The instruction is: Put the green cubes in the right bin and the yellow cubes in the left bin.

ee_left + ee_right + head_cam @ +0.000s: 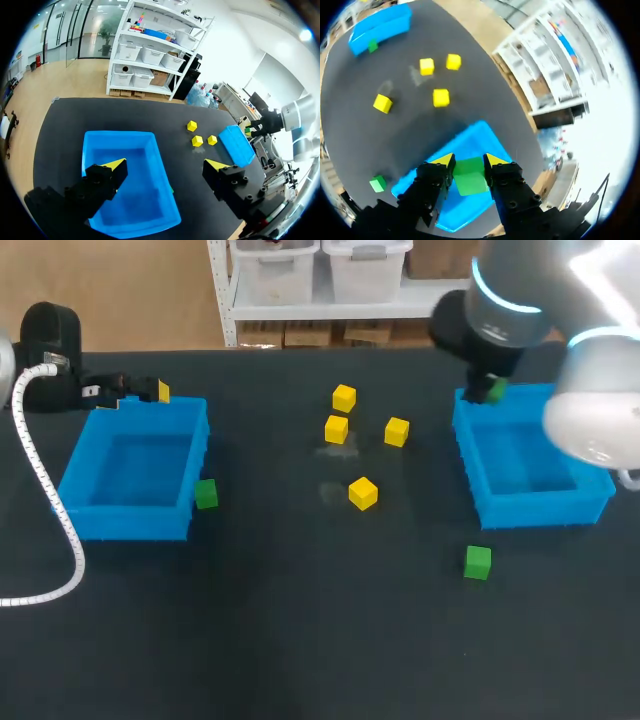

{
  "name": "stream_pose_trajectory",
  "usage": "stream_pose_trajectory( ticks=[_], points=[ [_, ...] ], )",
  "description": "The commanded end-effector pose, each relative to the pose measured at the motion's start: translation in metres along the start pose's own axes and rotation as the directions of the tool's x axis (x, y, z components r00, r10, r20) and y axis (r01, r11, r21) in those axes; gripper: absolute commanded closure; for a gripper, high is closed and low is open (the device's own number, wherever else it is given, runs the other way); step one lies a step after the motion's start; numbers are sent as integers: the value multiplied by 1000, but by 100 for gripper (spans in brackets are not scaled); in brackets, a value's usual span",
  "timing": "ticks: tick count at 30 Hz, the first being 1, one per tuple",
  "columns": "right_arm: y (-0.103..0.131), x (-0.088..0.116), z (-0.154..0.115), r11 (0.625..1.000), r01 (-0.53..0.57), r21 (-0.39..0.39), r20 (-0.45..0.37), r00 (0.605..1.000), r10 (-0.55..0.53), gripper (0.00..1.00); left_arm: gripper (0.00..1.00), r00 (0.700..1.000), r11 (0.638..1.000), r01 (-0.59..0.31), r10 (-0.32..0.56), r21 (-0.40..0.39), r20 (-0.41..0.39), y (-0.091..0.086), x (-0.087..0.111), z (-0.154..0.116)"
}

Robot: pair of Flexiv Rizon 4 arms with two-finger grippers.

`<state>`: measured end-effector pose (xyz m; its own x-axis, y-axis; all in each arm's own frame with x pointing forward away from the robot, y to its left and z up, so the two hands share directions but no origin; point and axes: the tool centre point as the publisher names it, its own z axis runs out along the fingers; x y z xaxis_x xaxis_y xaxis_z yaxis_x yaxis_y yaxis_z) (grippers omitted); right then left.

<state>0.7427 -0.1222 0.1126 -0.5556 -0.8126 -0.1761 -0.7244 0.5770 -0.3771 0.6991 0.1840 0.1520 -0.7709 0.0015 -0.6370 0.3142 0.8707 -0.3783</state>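
Clamped between the right gripper's (469, 161) yellow tips is a green cube (470, 182). It is held over the right bin's (540, 512) far corner, at the upper right of the head view, apparently so that a release drops it inside. Left gripper (165, 167) hangs with fingers apart and empty above the left bin (125, 200), probably to keep out of the way. Four yellow cubes (363, 493) lie mid-table. A second green cube (205, 493) sits just beside the left bin's outer wall, a third green cube (478, 562) near the right bin's front.
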Motion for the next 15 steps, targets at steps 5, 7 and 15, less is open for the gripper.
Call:
stream_pose_trajectory(
  ticks=[5,7,15],
  points=[
    [11,49,13,997,-69,30,13,998,69,61,0,1000,1000,-2,2,7,5,1,1,0],
    [16,52,11,997,-69,22,7,998,69,0,0,1000,1000,-2,2,7,5,1,1,0],
    [24,57,-18,1000,-2,29,27,1000,1,0,0,1000,1000,-2,2,7,5,1,1,0]
  ],
)
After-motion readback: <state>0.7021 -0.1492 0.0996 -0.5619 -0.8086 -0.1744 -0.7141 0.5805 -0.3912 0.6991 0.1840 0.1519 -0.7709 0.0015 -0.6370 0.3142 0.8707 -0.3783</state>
